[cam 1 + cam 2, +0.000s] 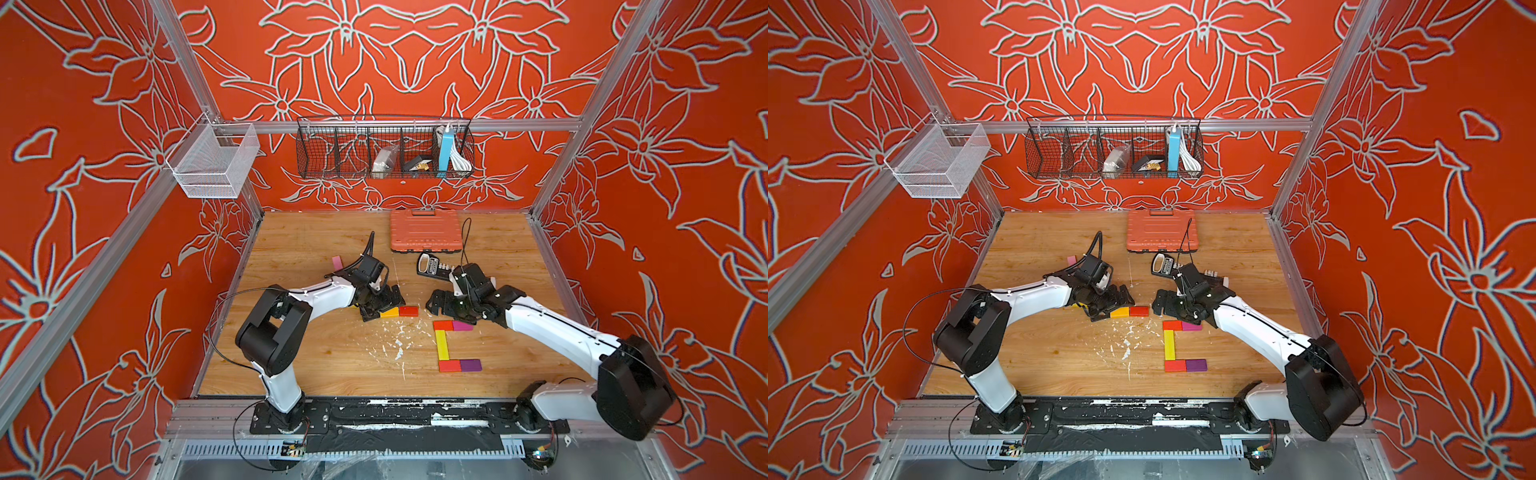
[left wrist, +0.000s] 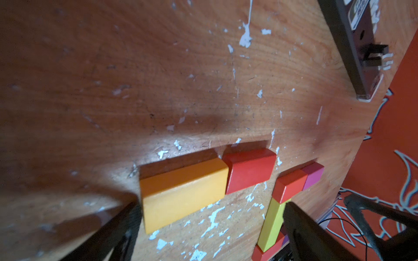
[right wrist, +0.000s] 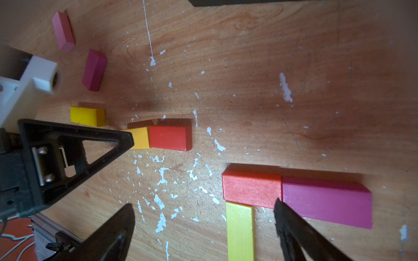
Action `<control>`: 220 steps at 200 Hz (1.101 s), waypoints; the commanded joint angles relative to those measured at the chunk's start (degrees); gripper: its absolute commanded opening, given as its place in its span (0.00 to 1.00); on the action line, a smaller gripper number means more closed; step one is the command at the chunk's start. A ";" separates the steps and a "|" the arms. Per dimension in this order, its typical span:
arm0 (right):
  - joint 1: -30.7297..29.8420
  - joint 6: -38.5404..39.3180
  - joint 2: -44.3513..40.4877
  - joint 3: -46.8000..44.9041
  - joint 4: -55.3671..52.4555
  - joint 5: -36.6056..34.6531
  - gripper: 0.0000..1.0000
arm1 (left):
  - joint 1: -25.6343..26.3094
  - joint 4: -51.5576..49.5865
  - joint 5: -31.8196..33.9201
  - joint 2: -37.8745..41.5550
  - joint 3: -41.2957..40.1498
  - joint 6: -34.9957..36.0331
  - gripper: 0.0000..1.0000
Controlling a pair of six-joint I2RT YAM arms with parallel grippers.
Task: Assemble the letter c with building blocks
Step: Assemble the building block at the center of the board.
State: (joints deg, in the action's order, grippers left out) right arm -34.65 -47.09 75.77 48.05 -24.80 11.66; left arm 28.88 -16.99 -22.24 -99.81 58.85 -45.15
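A C-shape of building blocks lies on the wooden table: a red block (image 1: 443, 325) and a magenta block (image 1: 462, 325) on top, a long yellow block (image 1: 442, 345) as the spine, then a red block (image 1: 450, 365) and a purple block (image 1: 471, 365) below. Loose orange (image 1: 390, 312) and red (image 1: 409, 311) blocks lie end to end. My left gripper (image 1: 384, 307) (image 2: 211, 204) is open, with the orange block's near end between its jaws. My right gripper (image 1: 432, 304) (image 3: 203, 203) is open and empty, above the C's top corner. Pink (image 3: 63, 31), magenta (image 3: 93, 70) and yellow (image 3: 87, 116) blocks lie loose behind the left arm.
A large orange ribbed case (image 1: 424, 230) lies at the back of the table. A black bar with white pegs (image 1: 434, 266) rests just behind the right wrist. White flecks (image 1: 399, 340) mark the table's middle. Wire baskets (image 1: 384, 147) hang on the back wall.
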 commanded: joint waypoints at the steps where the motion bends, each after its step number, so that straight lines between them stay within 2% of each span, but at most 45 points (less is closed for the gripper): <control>1: 0.20 -0.22 -0.71 -0.59 0.10 -0.06 0.98 | -0.14 -0.08 -0.61 -1.08 1.27 0.67 0.98; 220: 0.20 -0.18 -0.87 -1.03 0.05 -0.06 0.98 | -0.14 -0.94 -0.96 -2.83 3.35 1.55 0.98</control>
State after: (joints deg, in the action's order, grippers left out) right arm -34.65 -47.07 75.77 47.81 -24.80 11.66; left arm 28.86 -17.15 -22.87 -101.91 61.45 -44.49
